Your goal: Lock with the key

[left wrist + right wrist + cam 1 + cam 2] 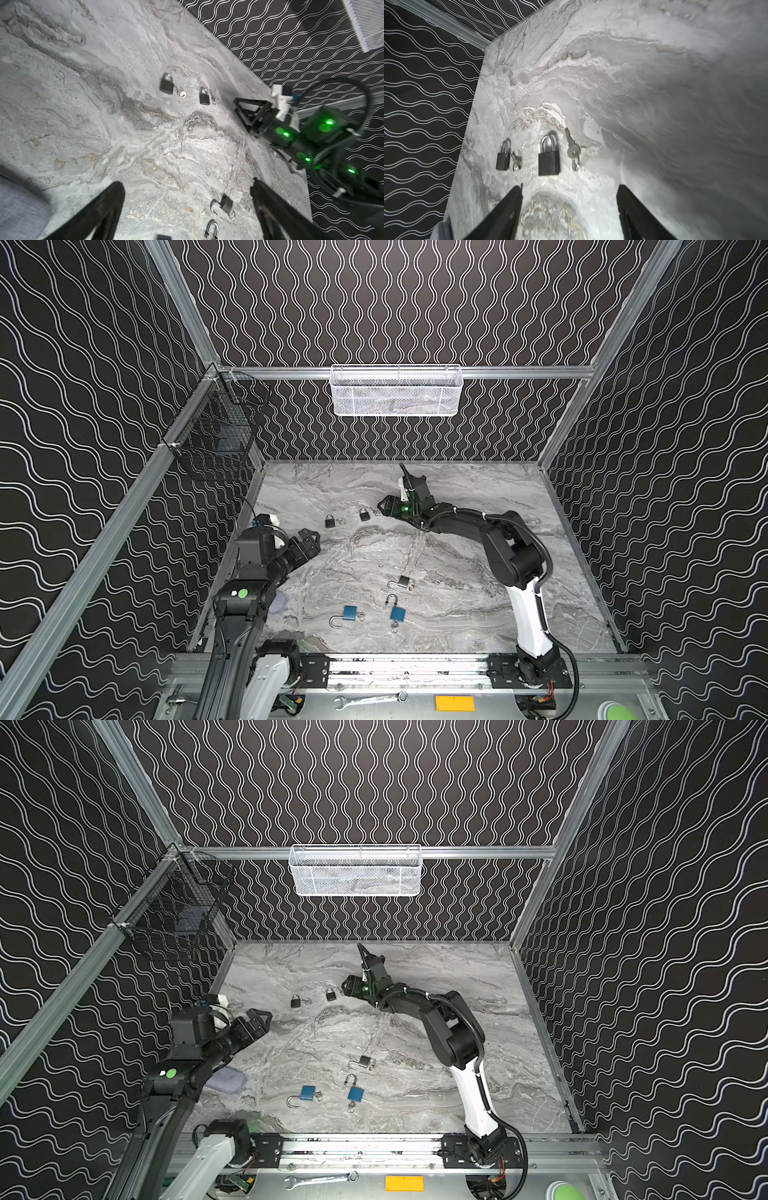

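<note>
Two shut black padlocks point(549, 160) point(503, 158) lie at the far middle of the marble table, each with a silver key point(572, 149) point(515, 161) beside it. My right gripper point(570, 187) hovers open and empty just short of the nearer padlock point(364, 514); both top views show it point(349, 986) to that lock's right. My left gripper point(187, 184) is open and empty at the table's left point(309, 537). A grey padlock point(226, 204) with its shackle open lies nearer the front point(403, 582). Two blue padlocks point(350, 612) point(397, 613) lie open beyond it, toward the front edge.
A white mesh basket point(396, 391) hangs on the back rail and a black wire basket point(216, 435) on the left rail. A grey pouch point(226, 1079) lies under the left arm. A wrench point(370, 699) rests on the front frame. Patterned walls enclose three sides.
</note>
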Motion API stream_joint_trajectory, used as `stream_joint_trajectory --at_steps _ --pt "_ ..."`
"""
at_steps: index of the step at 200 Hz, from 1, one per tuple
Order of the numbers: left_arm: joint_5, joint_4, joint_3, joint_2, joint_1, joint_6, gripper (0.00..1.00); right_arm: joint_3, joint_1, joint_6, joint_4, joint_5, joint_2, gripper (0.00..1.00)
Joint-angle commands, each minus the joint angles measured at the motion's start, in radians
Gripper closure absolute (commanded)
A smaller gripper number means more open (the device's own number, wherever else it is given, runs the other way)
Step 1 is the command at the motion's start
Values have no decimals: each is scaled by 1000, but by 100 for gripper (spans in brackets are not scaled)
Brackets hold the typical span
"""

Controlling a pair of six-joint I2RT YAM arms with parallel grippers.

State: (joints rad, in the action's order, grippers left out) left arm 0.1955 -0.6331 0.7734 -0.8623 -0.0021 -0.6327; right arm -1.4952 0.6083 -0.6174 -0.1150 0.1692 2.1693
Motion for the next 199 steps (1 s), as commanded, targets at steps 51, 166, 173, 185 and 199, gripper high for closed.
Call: stream_joint_trajectory --at_steps 51,166,173,185,199 --pt "90 -68 7 -78 -1 58 1 300 0 15 172 -115 -339 1" --pt "-1 98 -39 -296 -392 -97 1 776 -2 -86 412 -218 -899 0" --pt "-8 122 -40 -317 -423 -103 1 799 -2 -88 417 -212 -932 0" --pt "-29 155 -32 -361 -480 -111 2 838 -2 -97 422 -197 -985 0" --pt "-51 183 -11 -423 -543 -114 3 875 -2 -99 421 -166 -1037 0"
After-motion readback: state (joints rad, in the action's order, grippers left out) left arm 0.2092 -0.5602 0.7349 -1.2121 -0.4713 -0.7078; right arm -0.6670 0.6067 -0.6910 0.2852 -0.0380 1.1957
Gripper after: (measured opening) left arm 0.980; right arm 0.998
